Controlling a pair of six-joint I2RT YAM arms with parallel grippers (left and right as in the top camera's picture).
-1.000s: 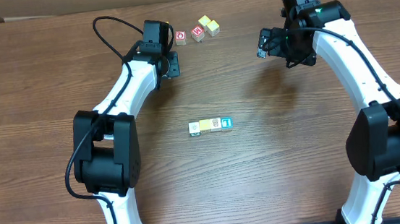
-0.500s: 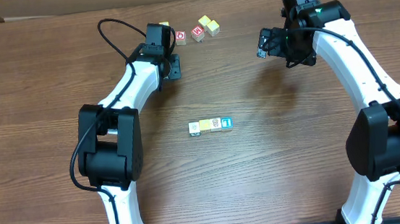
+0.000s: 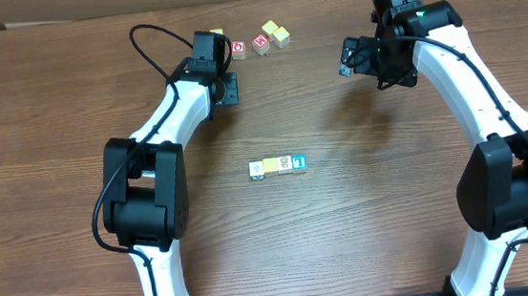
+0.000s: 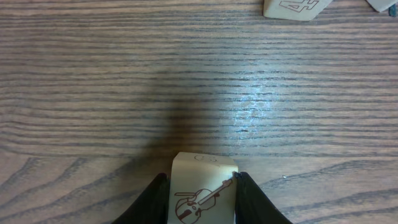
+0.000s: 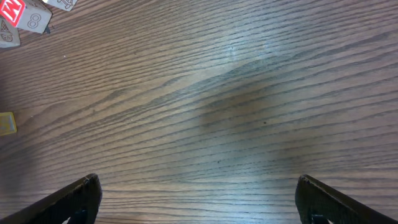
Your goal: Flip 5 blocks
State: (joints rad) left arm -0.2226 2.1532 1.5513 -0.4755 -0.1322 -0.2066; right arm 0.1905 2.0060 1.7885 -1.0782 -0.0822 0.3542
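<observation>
Wood-grain brown surface (image 4: 261,81) carries the cream-faced wooden cube with a violin print (image 4: 202,194) near its far edge, squarely between the fingers of the left claw (image 4: 201,177); they look pressed onto its two side faces, pinching it. By that the flip seems to fall to this arm; the right claw (image 5: 198,182) hangs spread wide and empty, well apart.
</observation>
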